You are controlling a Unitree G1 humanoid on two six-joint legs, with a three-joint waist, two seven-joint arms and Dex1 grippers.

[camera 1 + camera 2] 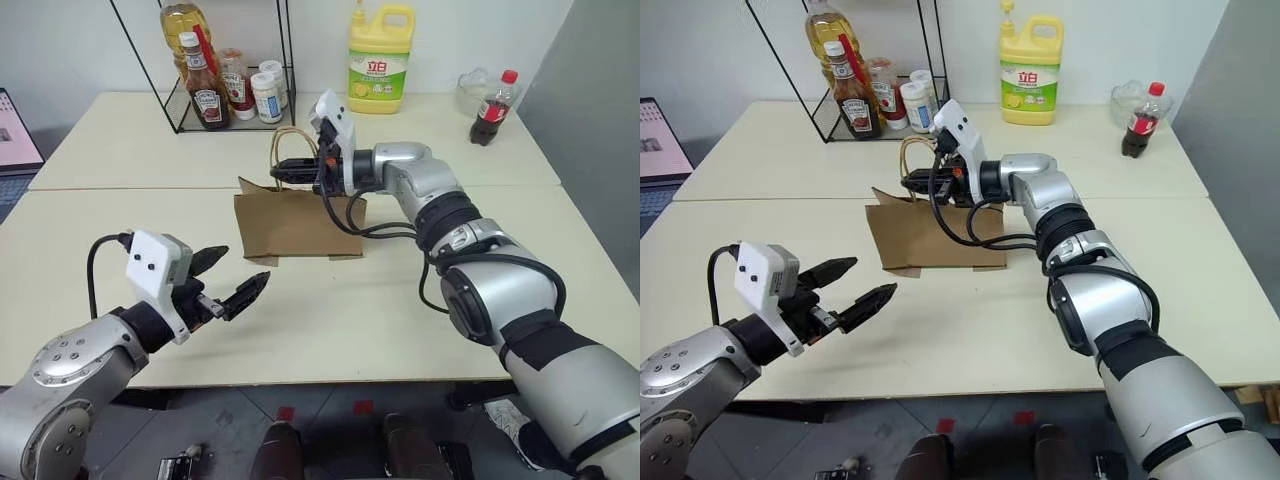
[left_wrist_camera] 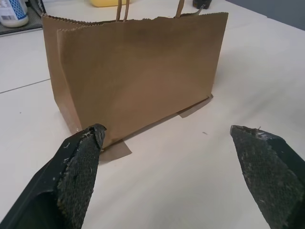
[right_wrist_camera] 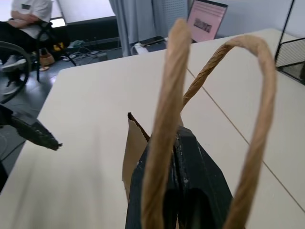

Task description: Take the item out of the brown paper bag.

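The bag (image 1: 298, 222) stands upright on the bench (image 1: 400, 300), near its middle, just in front of the seam between the two bench tops. Its mouth faces up and its two cord handles (image 3: 209, 119) rise above the rim. A flap of paper sticks out flat from its base on the near side.

The right tool (image 1: 290, 172) reaches across from the right, level with the top of the bag, at the handles. Its fingers (image 3: 190, 191) are pressed together with no gap. In the right wrist view the handles loop up right in front of the closed fingers, one cord lying across them; whether a cord is pinched cannot be told.

The left tool (image 1: 232, 275) hovers above the bench on the near left, clear of the bag and pointing towards it. Its jaws are spread wide with nothing between them. In the left wrist view the broad brown face of the bag shows between the two padded fingertips (image 2: 78, 171).

The item is not visible; the bag's inside is hidden.

At the far edge stand a wire rack (image 1: 225, 70) with sauce bottles, a yellow jug (image 1: 380, 60) and a cola bottle (image 1: 493, 108).
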